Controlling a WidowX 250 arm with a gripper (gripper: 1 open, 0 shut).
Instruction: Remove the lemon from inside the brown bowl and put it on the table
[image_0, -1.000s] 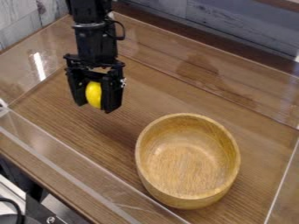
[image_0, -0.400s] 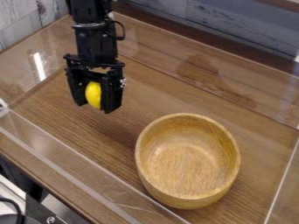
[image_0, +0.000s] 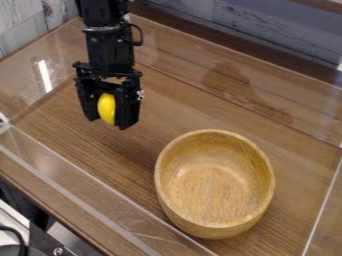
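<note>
My gripper (image_0: 107, 109) hangs over the left part of the table (image_0: 201, 95), its two black fingers shut on the lemon (image_0: 106, 106). The lemon is small, bright yellow, and shows between the fingers. I cannot tell whether it touches the tabletop or is just above it. The brown bowl (image_0: 214, 182) stands to the right and nearer the front, well apart from the gripper. It is round, light wood with visible grain, and its inside is empty.
Clear acrylic walls (image_0: 80, 205) border the table at the front, left and right. The arm (image_0: 107, 35) rises from the gripper toward the top left. Bare wood-grain tabletop lies between the gripper and the bowl and behind the bowl.
</note>
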